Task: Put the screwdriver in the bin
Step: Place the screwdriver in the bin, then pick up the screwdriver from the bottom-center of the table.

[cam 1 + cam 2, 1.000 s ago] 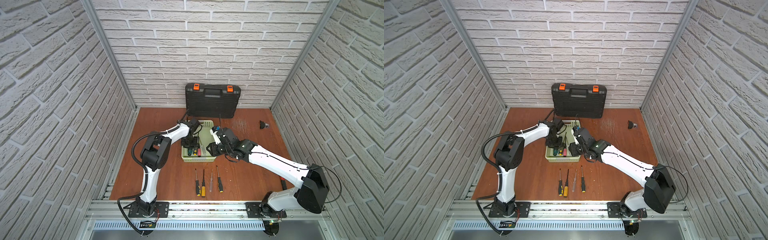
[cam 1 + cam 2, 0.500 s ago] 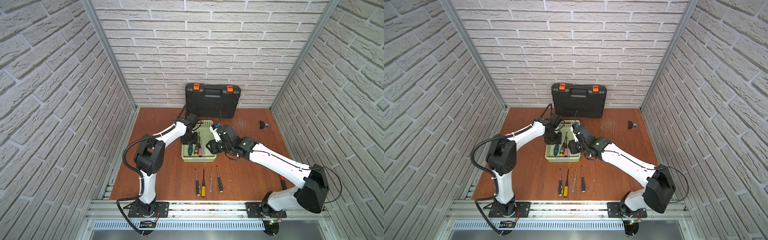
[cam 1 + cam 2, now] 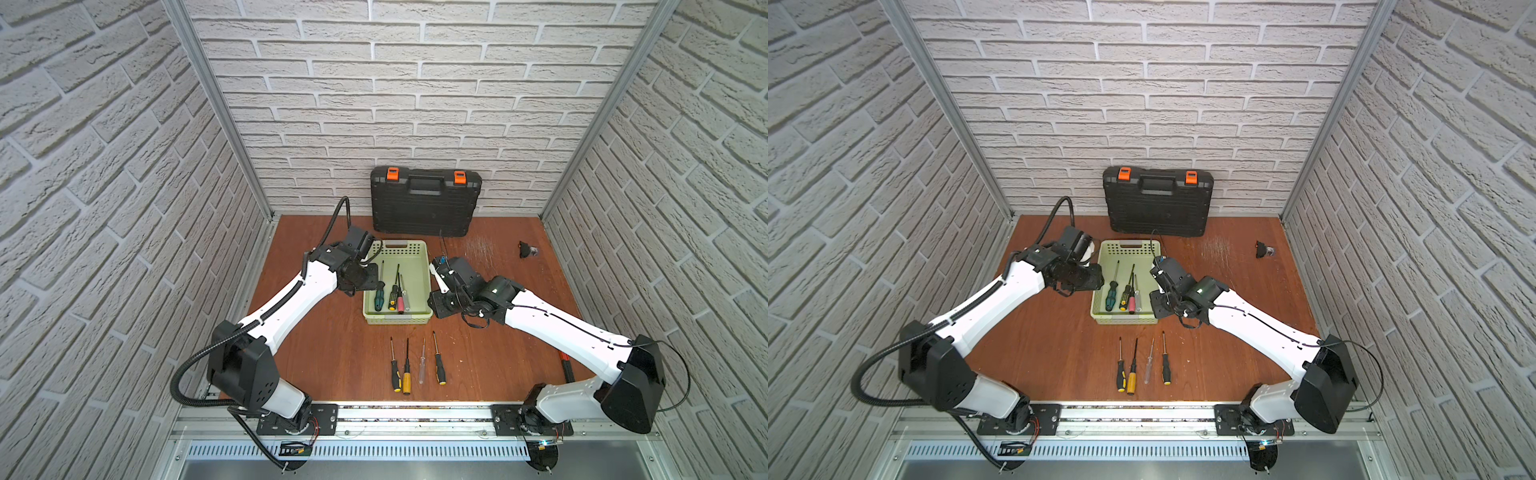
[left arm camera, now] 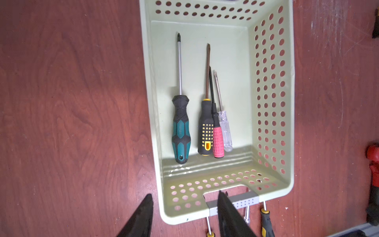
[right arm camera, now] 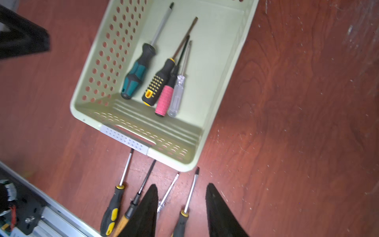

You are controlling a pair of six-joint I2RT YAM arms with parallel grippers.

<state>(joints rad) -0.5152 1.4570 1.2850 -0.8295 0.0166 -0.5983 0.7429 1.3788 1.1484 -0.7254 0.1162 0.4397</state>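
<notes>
Backed out of pale green perforated plastic bin with left pincer parted and empty; left teal-and-black-handled screwdriver lying inside, just ahead of those fingertips. Same parted, empty stance at right pincer, near four loose screwdrivers. Likely one delivery done.

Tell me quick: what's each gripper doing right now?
Left gripper: open, holding nothing.
Right gripper: open, holding nothing.
</notes>
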